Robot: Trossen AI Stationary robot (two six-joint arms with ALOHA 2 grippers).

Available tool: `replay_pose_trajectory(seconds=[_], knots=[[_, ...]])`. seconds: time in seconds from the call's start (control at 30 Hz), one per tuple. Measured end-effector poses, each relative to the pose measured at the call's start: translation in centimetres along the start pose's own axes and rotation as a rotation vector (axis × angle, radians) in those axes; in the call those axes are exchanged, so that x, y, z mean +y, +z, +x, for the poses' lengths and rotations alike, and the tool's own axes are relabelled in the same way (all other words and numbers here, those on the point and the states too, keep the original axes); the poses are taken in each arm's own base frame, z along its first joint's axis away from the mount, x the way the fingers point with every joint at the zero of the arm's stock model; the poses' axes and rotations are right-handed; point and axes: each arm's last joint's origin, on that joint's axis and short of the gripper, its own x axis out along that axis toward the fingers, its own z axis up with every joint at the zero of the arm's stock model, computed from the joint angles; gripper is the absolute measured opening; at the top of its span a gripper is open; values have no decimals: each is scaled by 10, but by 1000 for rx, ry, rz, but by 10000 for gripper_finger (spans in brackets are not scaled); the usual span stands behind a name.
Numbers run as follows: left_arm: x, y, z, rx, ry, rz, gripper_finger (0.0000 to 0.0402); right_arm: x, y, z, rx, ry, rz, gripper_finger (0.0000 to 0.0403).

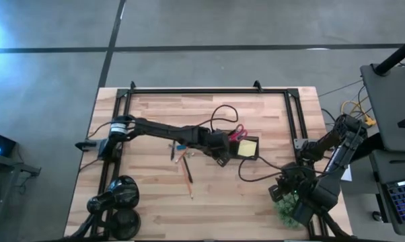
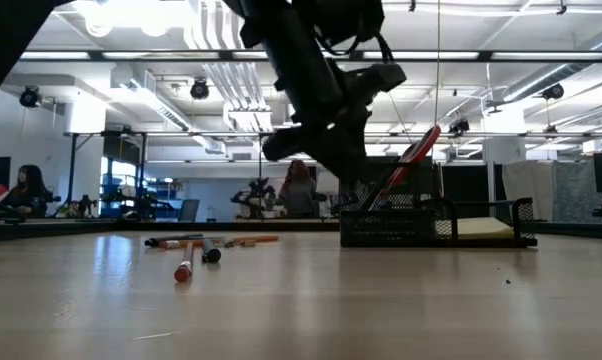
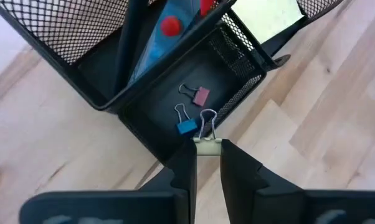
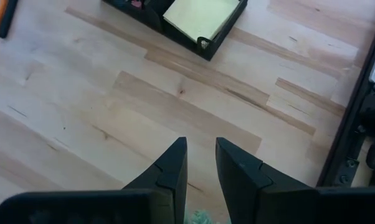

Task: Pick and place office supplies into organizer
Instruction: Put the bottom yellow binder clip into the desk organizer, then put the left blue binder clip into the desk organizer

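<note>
Pale binder clip (image 3: 207, 146) in left end effector (image 3: 207, 163), over organizer (image 3: 151, 134)

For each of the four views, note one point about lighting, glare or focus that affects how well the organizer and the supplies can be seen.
High view: glare on the floor at far left; the organizer is small and evenly lit. Low view: bright ceiling lights silhouette the left gripper; the pens lie in shade. Left wrist view: binder clips look sharp, with the near fingers soft. Right wrist view: even light on the note pad.
</note>
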Motion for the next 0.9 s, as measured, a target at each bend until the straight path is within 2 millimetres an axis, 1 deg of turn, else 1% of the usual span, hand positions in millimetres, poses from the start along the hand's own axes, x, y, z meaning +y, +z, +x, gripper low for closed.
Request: replay_pose_trajectory(seconds=[0.1, 0.2, 0.37, 0.5, 0.57, 0.63, 0.73, 0.77, 0.83, 0.9], knots=[[10, -2, 11, 19, 12, -13, 31, -1, 0, 0, -4, -6, -4, 77], [12, 0, 20, 21, 5, -25, 52, -2, 1, 0, -10, -15, -7, 77], [11, 2, 22, -21, 5, -49, 123, -2, 1, 0, -11, -18, -1, 77], [10, 4, 19, -10, -5, -32, 179, -2, 1, 0, -7, -18, 6, 77], [8, 5, 12, 30, -54, 8, 199, -2, 1, 0, -7, -18, 6, 77], [4, 1, 3, 78, -78, 48, 212, -2, 1, 0, -7, -18, 6, 77], [-1, -19, -16, 171, -31, 158, 217, -2, 1, 0, -7, -18, 6, 77], [-3, -26, -24, 186, 8, 182, 217, -2, 1, 0, -6, -18, 5, 77], [1, -41, -39, 227, 153, 229, 212, -2, 1, 0, -7, -19, 0, 77], [6, -49, -48, 231, 272, 256, 203, -2, 1, 0, -8, -21, -8, 77]])
